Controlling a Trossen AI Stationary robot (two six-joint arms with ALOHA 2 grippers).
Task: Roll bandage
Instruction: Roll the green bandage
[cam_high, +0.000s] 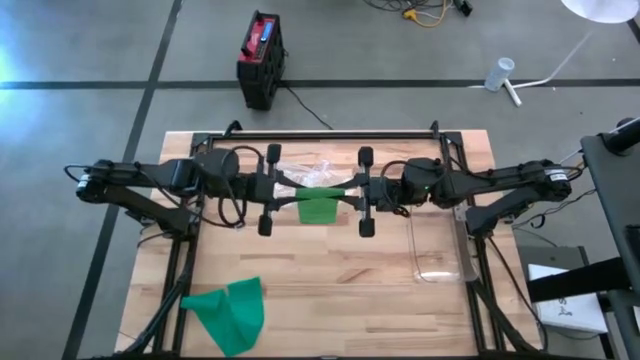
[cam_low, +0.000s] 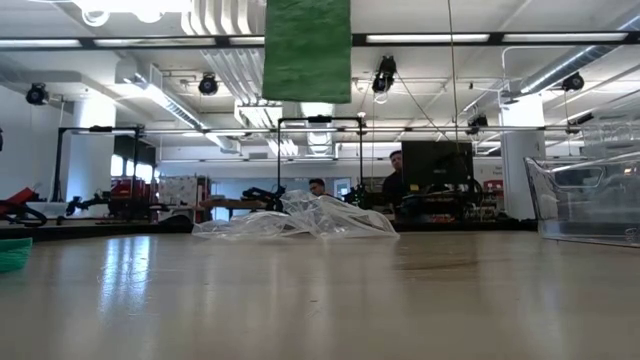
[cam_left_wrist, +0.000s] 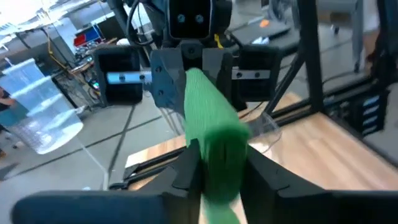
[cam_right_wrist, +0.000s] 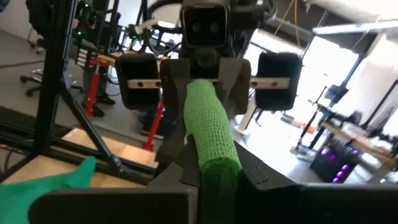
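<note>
A green bandage (cam_high: 318, 193) is stretched as a rolled strip between my two grippers, high above the middle of the table. A loose flap (cam_high: 318, 210) hangs from it, and the low view shows this flap (cam_low: 307, 50) far above the tabletop. My left gripper (cam_high: 288, 192) comes in from the table's left and is shut on one end. My right gripper (cam_high: 352, 192) faces it from the right, shut on the other end. A second green cloth (cam_high: 228, 312) lies crumpled on the table at the near left. My left gripper pinches the bandage's left end (cam_left_wrist: 217, 158) between its two fingers (cam_left_wrist: 186, 171). The fingers come in level from the table's left and lie along the strip. The bandage is lifted clear of the table and runs on to the other gripper. My right gripper pinches the bandage's right end (cam_right_wrist: 217, 165) between its two fingers (cam_right_wrist: 186, 177). It comes in level from the table's right, with the fingers along the strip. The rolled part spans the gap to my left gripper, clear of the table.
A crumpled clear plastic bag (cam_high: 320, 170) lies on the table behind the grippers, toward the far edge. A clear plastic container (cam_high: 440, 250) stands at the right. A black metal frame (cam_high: 330, 135) borders the table. People sit in the room beyond.
</note>
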